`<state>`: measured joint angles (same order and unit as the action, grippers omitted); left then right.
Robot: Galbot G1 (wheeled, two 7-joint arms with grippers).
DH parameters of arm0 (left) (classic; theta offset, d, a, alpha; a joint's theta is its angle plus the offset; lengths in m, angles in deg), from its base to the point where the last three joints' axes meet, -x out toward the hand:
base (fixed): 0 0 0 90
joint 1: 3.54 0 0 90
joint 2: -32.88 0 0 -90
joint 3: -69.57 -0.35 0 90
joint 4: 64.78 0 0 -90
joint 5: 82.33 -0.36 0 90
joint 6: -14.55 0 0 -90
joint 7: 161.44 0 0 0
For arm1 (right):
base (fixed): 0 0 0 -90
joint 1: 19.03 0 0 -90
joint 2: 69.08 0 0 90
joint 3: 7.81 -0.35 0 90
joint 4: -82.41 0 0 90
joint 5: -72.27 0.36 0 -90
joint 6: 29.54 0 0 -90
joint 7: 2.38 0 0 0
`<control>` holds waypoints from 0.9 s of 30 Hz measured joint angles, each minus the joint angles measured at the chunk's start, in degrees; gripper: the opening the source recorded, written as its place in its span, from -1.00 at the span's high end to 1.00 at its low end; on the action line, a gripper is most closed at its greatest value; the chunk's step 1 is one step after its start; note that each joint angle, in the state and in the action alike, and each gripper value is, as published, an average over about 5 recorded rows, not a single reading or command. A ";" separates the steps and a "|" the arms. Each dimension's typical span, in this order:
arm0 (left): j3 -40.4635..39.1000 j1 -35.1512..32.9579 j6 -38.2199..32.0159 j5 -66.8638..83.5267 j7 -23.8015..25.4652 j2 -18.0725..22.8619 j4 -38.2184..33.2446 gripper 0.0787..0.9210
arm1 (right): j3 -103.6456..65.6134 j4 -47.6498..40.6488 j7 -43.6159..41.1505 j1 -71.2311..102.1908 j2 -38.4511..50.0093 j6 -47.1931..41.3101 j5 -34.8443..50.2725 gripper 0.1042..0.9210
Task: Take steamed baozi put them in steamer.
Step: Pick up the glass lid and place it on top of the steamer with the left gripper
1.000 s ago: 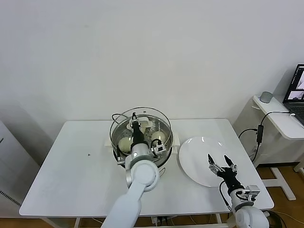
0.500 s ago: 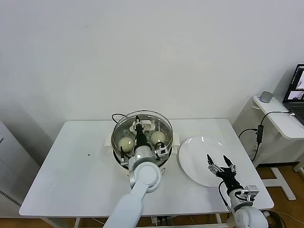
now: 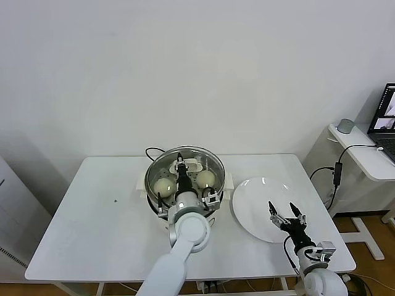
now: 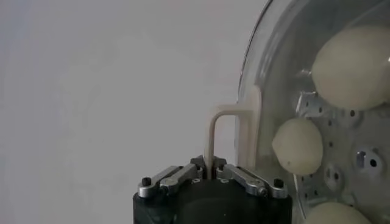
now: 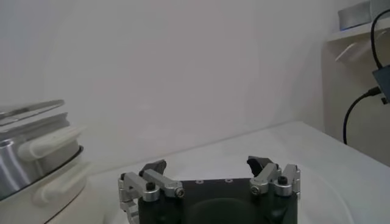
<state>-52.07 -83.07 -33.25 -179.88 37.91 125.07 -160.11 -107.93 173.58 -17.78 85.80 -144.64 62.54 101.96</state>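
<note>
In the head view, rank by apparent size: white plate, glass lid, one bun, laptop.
1. glass lid and white plate: look alike, unranked.
2. laptop, cut off by the frame.
3. bun.

Glass lid (image 3: 185, 168) over steamer (image 3: 154, 196)

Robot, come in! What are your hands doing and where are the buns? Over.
Left gripper shut on glass lid's handle, over steamer. Right gripper open, idle above plate. Baozi visible inside steamer, under glass lid. Nothing blocking.
</note>
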 measured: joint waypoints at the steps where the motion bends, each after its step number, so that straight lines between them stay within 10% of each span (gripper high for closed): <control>1: 0.04 -0.02 0.00 0.01 0.00 0.00 0.00 0.88 | 0.03 0.00 0.00 0.01 -0.02 0.00 -0.03 -0.76; 27: 0.45 -1.28 0.00 0.89 -1.03 0.00 0.27 0.88 | 0.42 0.04 -0.06 0.50 -0.21 0.29 -0.21 -0.76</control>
<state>-51.62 -84.36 -33.25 -178.99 36.88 125.07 -159.83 -107.51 173.62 -17.85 86.30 -144.85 62.83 101.75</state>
